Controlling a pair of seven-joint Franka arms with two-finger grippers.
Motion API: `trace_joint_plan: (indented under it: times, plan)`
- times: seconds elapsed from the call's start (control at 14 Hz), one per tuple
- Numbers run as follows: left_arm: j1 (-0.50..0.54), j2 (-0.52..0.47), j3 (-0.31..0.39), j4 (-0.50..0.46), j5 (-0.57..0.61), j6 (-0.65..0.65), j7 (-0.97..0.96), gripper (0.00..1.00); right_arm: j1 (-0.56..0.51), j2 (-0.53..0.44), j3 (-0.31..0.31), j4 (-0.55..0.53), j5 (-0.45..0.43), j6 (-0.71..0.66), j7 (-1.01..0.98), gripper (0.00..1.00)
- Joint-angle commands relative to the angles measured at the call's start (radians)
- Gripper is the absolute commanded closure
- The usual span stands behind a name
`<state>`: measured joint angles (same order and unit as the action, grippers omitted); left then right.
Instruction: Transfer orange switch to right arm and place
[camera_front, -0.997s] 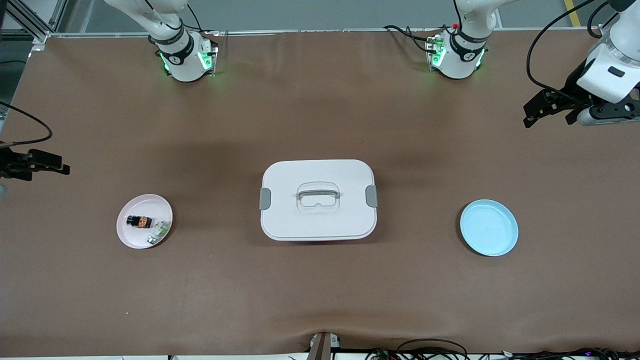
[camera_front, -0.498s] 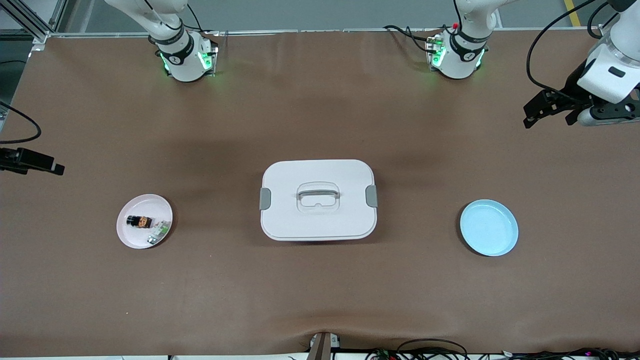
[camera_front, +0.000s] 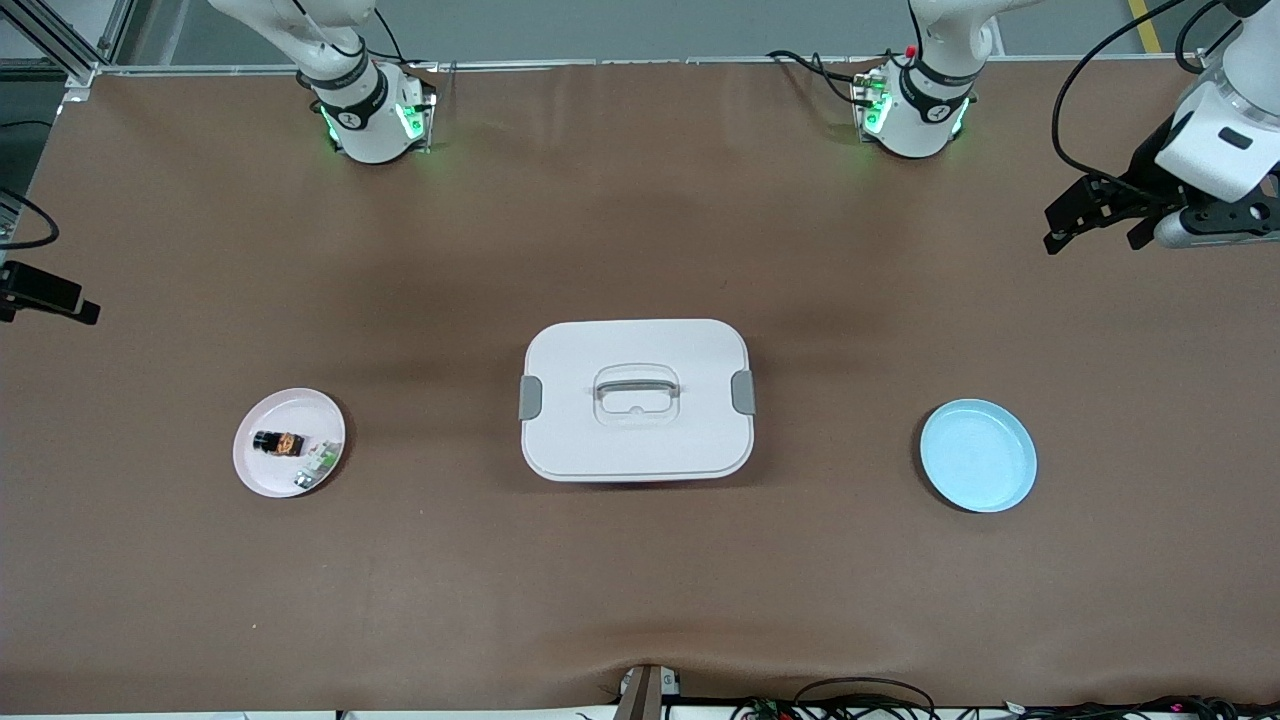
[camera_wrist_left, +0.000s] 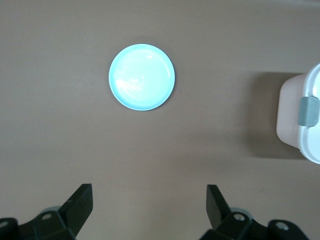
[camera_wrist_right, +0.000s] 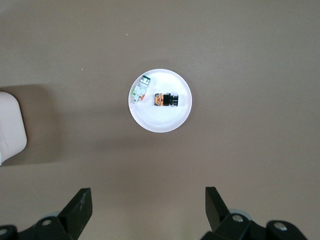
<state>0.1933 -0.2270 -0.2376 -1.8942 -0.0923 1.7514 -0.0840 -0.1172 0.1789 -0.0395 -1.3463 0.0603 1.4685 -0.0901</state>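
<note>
The orange switch (camera_front: 279, 442) lies on a pale pink plate (camera_front: 262, 476) toward the right arm's end of the table. It also shows in the right wrist view (camera_wrist_right: 166, 100), black with an orange middle. My right gripper (camera_front: 70, 305) hangs open and empty at that end of the table, apart from the plate; in its wrist view (camera_wrist_right: 148, 200) the jaws stand wide. My left gripper (camera_front: 1092, 235) is open and empty over bare table at the left arm's end, its jaws wide in the left wrist view (camera_wrist_left: 149, 200).
A small white-and-green part (camera_front: 318, 465) lies beside the switch on the same plate (camera_wrist_right: 160, 127). A white lidded box (camera_front: 580, 350) with a handle stands mid-table. An empty light blue plate (camera_front: 978, 455) sits toward the left arm's end, also in the left wrist view (camera_wrist_left: 142, 77).
My right gripper has drawn back toward the table's edge at the right arm's end, farther from the plate. My left gripper has barely shifted.
</note>
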Motion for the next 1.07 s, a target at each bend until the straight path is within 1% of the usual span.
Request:
trace_joint_plan:
  times: [0.0,0.21,0.36,0.5,0.93,1.0]
  plan:
    - [-0.155,0.005,0.154,0.012,-0.007,0.002,-0.002,0.0,0.013,-0.039,0.0,-0.045,-0.017,0.009,0.003,0.0]
    - [-0.184,0.006,0.167,0.01,0.0,0.002,-0.003,0.0,0.017,-0.076,0.0,-0.115,-0.026,0.081,0.003,0.0]
    - [-0.192,0.011,0.179,0.012,0.002,0.002,-0.003,0.0,0.057,-0.076,-0.01,-0.114,-0.04,0.087,0.006,0.0]
    - [-0.199,0.014,0.182,0.012,0.002,0.002,-0.003,0.0,0.074,-0.078,-0.007,-0.113,-0.074,0.084,0.019,0.0]
    - [-0.215,0.034,0.182,0.012,0.002,0.003,-0.005,0.0,0.073,-0.079,-0.008,-0.08,-0.062,0.07,0.023,0.0]
    - [-0.209,0.035,0.182,0.012,0.002,0.003,-0.005,0.0,0.068,-0.081,-0.011,-0.08,-0.045,0.069,0.03,0.0]
